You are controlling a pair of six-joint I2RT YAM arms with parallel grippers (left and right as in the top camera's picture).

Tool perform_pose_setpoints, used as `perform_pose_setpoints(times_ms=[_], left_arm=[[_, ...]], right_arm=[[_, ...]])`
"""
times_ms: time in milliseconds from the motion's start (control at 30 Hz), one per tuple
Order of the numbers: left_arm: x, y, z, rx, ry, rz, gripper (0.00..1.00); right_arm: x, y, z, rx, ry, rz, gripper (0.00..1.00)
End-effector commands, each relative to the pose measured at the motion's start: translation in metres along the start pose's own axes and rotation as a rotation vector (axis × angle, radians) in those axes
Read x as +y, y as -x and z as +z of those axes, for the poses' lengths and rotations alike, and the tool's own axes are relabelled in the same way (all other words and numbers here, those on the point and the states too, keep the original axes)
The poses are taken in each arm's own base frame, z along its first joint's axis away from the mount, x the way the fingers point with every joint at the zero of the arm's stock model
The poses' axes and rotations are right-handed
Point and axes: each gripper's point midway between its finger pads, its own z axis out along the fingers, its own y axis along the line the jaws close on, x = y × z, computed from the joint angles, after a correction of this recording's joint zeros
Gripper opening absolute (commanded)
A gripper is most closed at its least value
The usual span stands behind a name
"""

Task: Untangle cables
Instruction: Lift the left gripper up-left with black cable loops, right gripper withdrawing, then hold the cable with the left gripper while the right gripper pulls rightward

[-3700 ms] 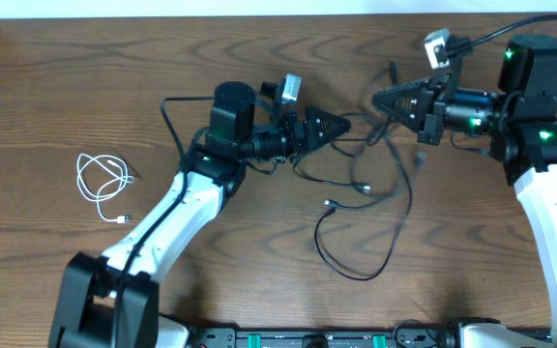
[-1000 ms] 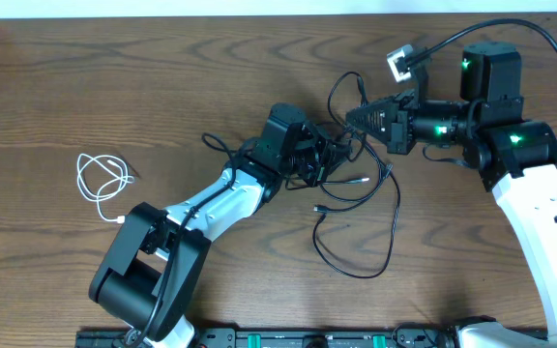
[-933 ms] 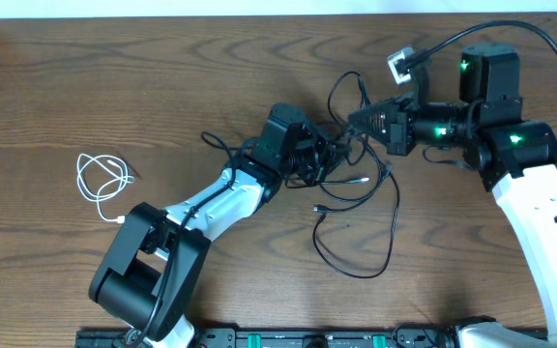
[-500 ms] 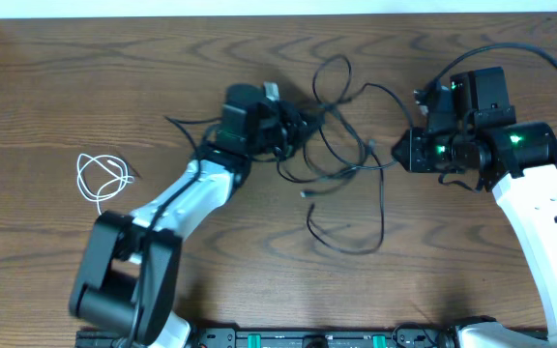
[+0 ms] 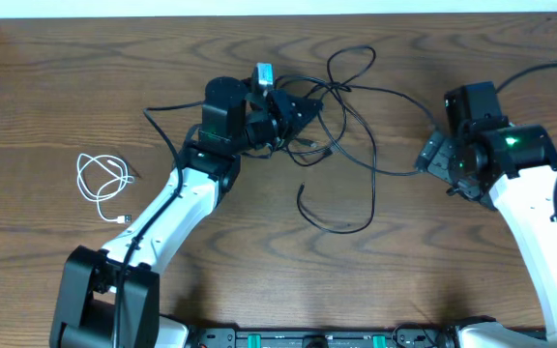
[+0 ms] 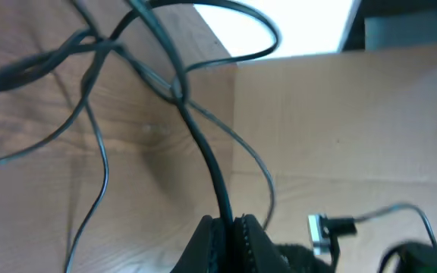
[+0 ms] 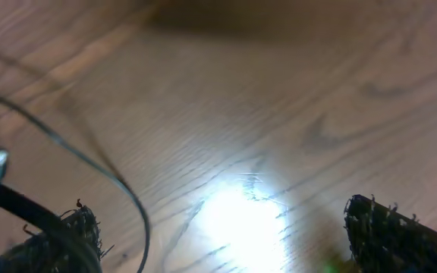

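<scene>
The white cable (image 5: 100, 184) lies coiled alone at the frame's left, so I count it freed. The two black cables (image 5: 329, 89) cross in loops at upper centre, seemingly tangled. My left gripper (image 6: 230, 227) pinches one of them; my right gripper (image 7: 218, 227) gapes empty.

Bright glare, blurred wrist views

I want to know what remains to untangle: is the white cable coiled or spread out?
Coiled. The white cable lies in loose loops, apart from the black cables.
</scene>
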Motion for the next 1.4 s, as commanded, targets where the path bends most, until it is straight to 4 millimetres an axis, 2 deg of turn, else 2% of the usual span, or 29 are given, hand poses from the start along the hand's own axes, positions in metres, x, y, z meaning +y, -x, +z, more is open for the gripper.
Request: perform_pose_setpoints(times_ms=[0,200,300,367,433,500,533,567,600,633,733,867,933,967,1067,1133,1233,1300,1367], left_arm=[[-0.034,-0.009,-0.012,0.041,-0.085,0.238,0.08],[-0.055,-0.024,-0.029,0.118,-0.175,0.43,0.08],[-0.089,-0.038,-0.05,0.177,-0.317,0.567,0.08],[-0.116,-0.055,-0.071,0.23,-0.446,0.717,0.08],[-0.134,-0.068,-0.088,0.256,-0.529,0.842,0.08],[-0.141,-0.074,-0.098,0.265,-0.559,0.898,0.08],[-0.142,-0.074,-0.1,0.266,-0.56,0.902,0.08],[-0.141,-0.076,-0.1,0.279,-0.562,0.902,0.08],[-0.138,-0.077,-0.099,0.295,-0.558,0.891,0.08],[-0.133,-0.077,-0.097,0.311,-0.549,0.869,0.08],[-0.12,-0.074,-0.09,0.34,-0.516,0.811,0.08],[-0.098,-0.069,-0.077,0.358,-0.47,0.757,0.08],[-0.086,-0.062,-0.069,0.345,-0.425,0.702,0.08],[-0.072,-0.053,-0.059,0.32,-0.373,0.649,0.08],[-0.062,-0.049,-0.051,0.319,-0.352,0.619,0.08],[-0.061,-0.053,-0.051,0.346,-0.363,0.617,0.08],[-0.067,-0.07,-0.058,0.428,-0.422,0.641,0.08],[-0.07,-0.081,-0.064,0.488,-0.462,0.657,0.08],[-0.072,-0.092,-0.069,0.544,-0.494,0.665,0.08]], right_arm=[[-0.016,0.002,0.009,-0.041,-0.078,0.123,0.99],[-0.017,0.0,0.014,-0.036,-0.081,0.129,0.99],[-0.014,0.001,0.014,-0.037,-0.066,0.133,0.99],[-0.008,-0.001,0.015,-0.015,-0.035,0.107,0.99],[0.009,-0.007,0.015,0.027,0.052,-0.013,0.99],[0.04,-0.017,0.01,0.084,0.228,-0.191,0.99],[0.063,-0.025,0.002,0.114,0.366,-0.309,0.99],[0.093,-0.039,-0.016,0.148,0.581,-0.457,0.99],[0.108,-0.046,-0.03,0.164,0.709,-0.522,0.99],[0.12,-0.05,-0.043,0.17,0.819,-0.561,0.99],[0.133,-0.047,-0.065,0.157,0.959,-0.565,0.99],[0.128,-0.038,-0.092,0.108,1.073,-0.572,0.99],[0.121,-0.034,-0.108,0.061,1.121,-0.59,0.99],[0.111,-0.028,-0.123,-0.006,1.145,-0.598,0.99],[0.098,-0.018,-0.136,-0.117,1.122,-0.617,0.99],[0.087,-0.007,-0.134,-0.192,1.034,-0.589,0.99],[0.071,0.014,-0.117,-0.235,0.858,-0.455,0.98],[0.063,0.024,-0.107,-0.243,0.774,-0.375,0.9],[0.062,0.03,-0.098,-0.253,0.732,-0.368,0.86]])
